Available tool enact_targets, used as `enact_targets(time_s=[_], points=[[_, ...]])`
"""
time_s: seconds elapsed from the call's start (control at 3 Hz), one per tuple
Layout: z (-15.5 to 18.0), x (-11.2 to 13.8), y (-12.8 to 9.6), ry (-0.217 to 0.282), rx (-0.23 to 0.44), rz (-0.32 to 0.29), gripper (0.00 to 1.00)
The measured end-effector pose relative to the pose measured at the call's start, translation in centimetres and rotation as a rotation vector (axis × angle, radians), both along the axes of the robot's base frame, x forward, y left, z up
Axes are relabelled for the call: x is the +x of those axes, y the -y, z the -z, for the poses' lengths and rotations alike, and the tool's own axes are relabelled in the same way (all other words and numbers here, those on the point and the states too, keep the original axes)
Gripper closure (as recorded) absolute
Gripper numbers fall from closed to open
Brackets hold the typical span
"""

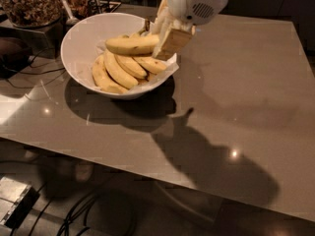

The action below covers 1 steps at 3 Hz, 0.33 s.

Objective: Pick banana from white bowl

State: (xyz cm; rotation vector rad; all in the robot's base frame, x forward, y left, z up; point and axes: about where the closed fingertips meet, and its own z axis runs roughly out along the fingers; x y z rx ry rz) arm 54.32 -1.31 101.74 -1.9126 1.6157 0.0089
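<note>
The white bowl (pixel 81 43) stands at the table's far left and holds a bunch of yellow bananas. The banana (pixel 132 44), the longest and nearly straight one, lies across the top of the bunch with its right end between my fingers. My gripper (pixel 166 45) reaches down from the white arm at the top onto the bowl's right rim and is shut on that end of the banana. One tan finger pad (pixel 173 39) faces the camera; the other finger is mostly hidden behind it. The shorter curved bananas (pixel 118 70) rest below.
A glass jar of brown nuts (pixel 27 4) stands behind the bowl at the far left, with utensils (pixel 66 11) beside it. A dark object with cables (pixel 15 55) lies left of the bowl. The grey table (pixel 236 97) stretches right; its near edge runs along the bottom.
</note>
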Motion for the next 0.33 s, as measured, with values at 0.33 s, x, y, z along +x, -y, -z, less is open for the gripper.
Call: enact_targets(time_s=[0.33], points=[[0.27,-0.35,0.53,-0.005,0.000,0.010,1.00]])
